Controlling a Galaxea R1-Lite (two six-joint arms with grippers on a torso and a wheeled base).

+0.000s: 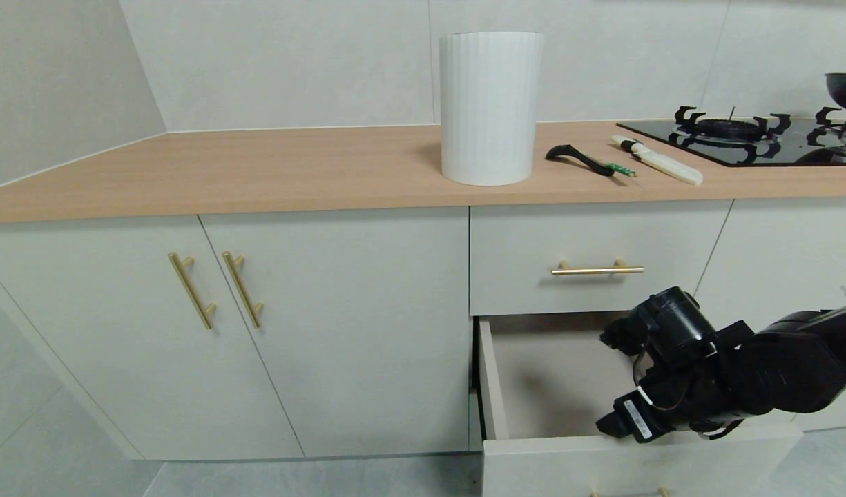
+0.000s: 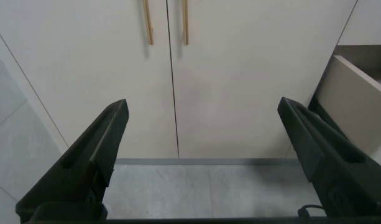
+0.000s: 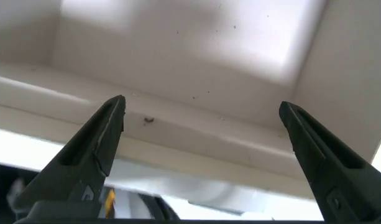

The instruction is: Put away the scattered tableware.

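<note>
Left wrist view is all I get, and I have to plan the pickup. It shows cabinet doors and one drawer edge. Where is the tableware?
Observer: On the counter, right of a white canister, lie a black ladle and a white knife.
Operator: Is that drawer open?
Observer: Yes. The lower drawer is pulled out, while the upper drawer is shut.
Operator: Where is the right gripper?
Observer: The right gripper is at the lower drawer's front, open and holding nothing.
</note>
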